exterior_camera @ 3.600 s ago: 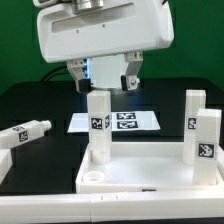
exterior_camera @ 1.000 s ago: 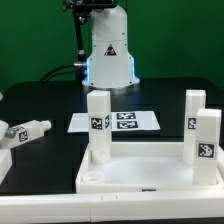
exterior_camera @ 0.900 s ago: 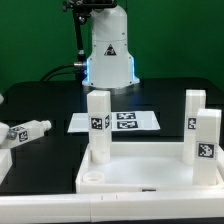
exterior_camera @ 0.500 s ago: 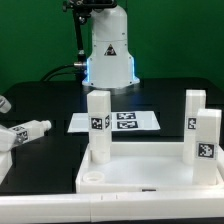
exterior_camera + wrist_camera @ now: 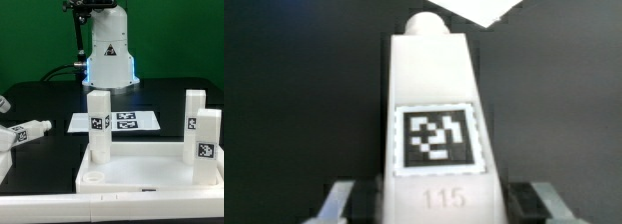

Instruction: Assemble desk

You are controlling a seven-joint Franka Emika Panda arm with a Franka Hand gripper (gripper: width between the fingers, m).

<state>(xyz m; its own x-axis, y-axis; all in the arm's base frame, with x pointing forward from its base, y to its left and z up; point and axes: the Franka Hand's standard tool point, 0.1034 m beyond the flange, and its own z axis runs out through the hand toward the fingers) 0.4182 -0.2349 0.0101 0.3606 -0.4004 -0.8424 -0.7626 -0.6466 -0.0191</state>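
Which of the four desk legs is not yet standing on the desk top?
The leg lying on its side on the black table, at the exterior view's left. The other three stand upright on the desk top.

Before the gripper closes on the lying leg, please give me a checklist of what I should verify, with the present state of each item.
1. Loose leg lies between the fingers: ok.
2. Gripper is open, with a gap on each side of the leg: ok.
3. Leg is centred between the fingers: ok, roughly.
4. Fingers are low enough to grip: ok.
5. Desk top carries three upright legs: ok.
6. Free corner hole is unobstructed: ok.
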